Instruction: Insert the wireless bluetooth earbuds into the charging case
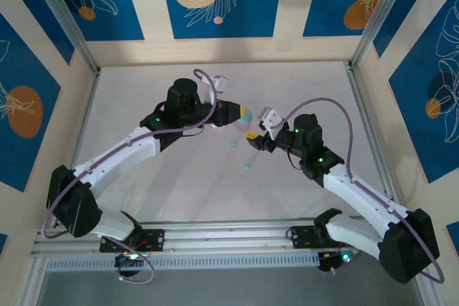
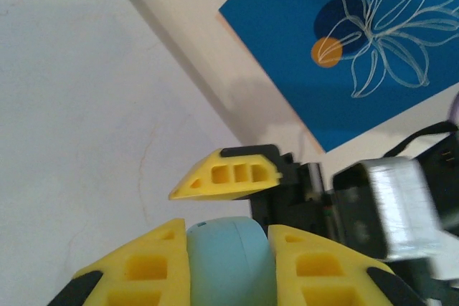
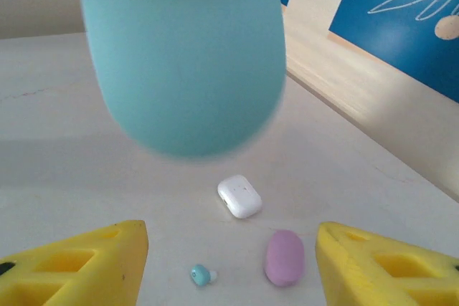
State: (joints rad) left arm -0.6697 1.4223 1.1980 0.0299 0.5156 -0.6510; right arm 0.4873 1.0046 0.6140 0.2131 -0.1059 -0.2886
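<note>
I count three charging cases: one light-blue case (image 3: 183, 55), one white case (image 3: 239, 196) and one pink case (image 3: 285, 257). From the top camera I count two loose earbuds on the desk (image 1: 179, 184), both light blue: a first earbud (image 1: 233, 145) and a second earbud (image 1: 247, 167). My right wrist camera gives me one light-blue earbud (image 3: 201, 274), and I cannot tell whether it is one of those two. I have two arms and two claws, my left claw (image 2: 229, 249) and my right claw (image 3: 233, 270). Each has two yellow fingers (image 3: 79, 266), four in all.
</note>
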